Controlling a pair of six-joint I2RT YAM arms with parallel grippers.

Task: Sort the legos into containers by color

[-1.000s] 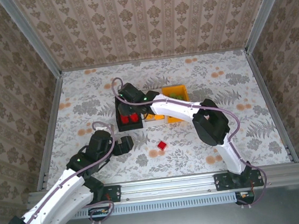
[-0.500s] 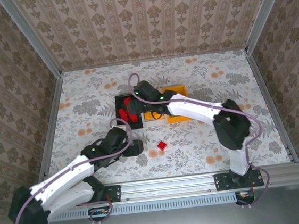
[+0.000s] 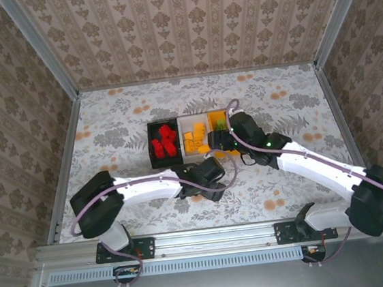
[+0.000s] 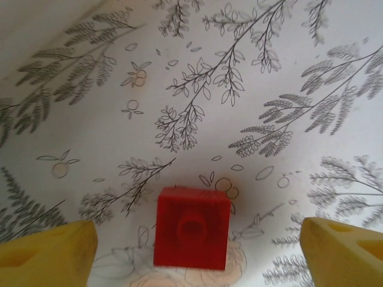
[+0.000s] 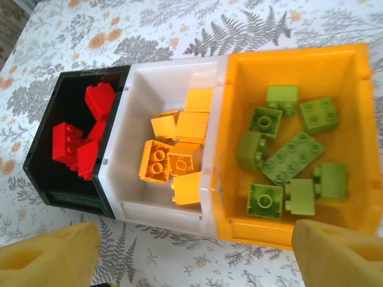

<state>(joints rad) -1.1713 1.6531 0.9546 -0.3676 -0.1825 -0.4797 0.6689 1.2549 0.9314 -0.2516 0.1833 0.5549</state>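
left fingers (image 4: 42, 251) spread open, empty | 1 loose red brick (image 4: 191, 227), hollow underside up, on worktop (image 4: 179, 60) between them | black bin (image 5: 69, 196): about 4 red bricks (image 5: 66, 140) | white bin (image 5: 161, 212): 6 yellow bricks (image 5: 154, 161) | orange bin (image 5: 287, 63): 8 green bricks (image 5: 293, 156) | right fingers (image 5: 48, 260) open, empty, near bins

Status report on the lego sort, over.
Left tool open, straddling red brick on table, not gripped. Right tool open, empty, at the bins' near edge. Nothing in the brick's way.

Bright, even, diffuse light throughout; shadows stay soft and short. Wrist views bend slightly toward the edges, where yellow fingertips (image 4: 45, 251) blur. No glare.
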